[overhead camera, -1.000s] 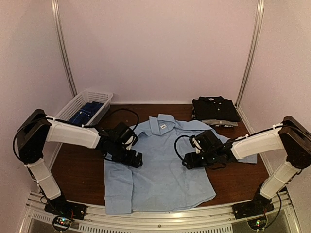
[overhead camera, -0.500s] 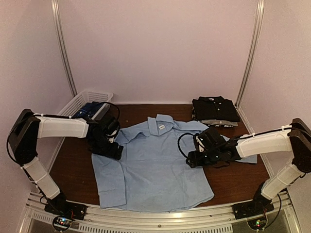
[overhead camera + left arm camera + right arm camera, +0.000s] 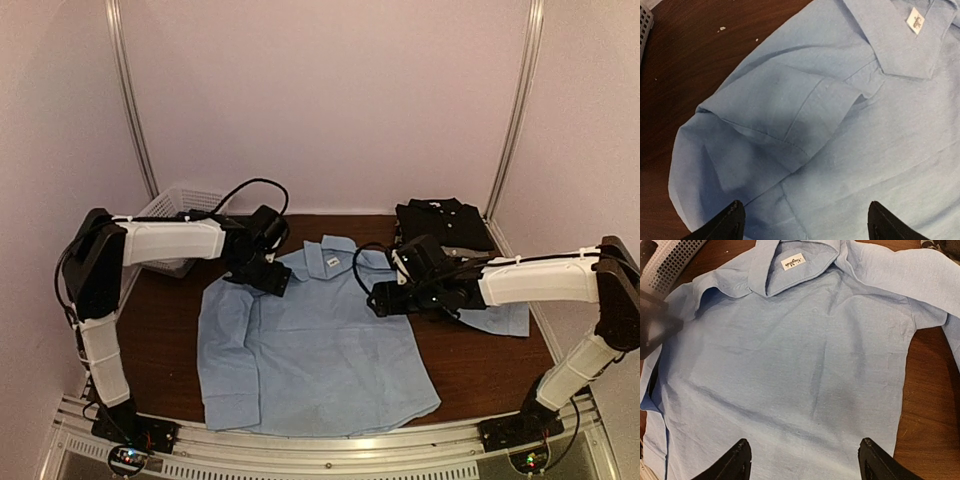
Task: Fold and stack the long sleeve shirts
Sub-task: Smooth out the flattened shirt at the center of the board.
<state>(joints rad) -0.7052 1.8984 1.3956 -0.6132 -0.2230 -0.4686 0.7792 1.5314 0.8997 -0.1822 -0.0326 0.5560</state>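
A light blue shirt [image 3: 320,350] lies flat on the brown table, collar [image 3: 335,255] at the far side and label showing. Its left sleeve lies along its left side; its right sleeve [image 3: 497,320] trails to the right. My left gripper [image 3: 274,283] hovers open over the shirt's left shoulder [image 3: 790,115], holding nothing. My right gripper [image 3: 383,300] hovers open over the right shoulder area, with the shirt's back [image 3: 800,365] below it. A stack of folded shirts [image 3: 443,226], black on top with grey under it, sits at the far right.
A white mesh basket [image 3: 170,205] stands at the far left, partly hidden by my left arm; its edge also shows in the right wrist view [image 3: 670,260]. Bare brown table [image 3: 150,320] lies left and right of the shirt. Pale walls enclose the table.
My left gripper moved from the shirt's left side up toward the collar. The shirt's left side now lies spread further left. My right gripper shifted slightly left and farther.
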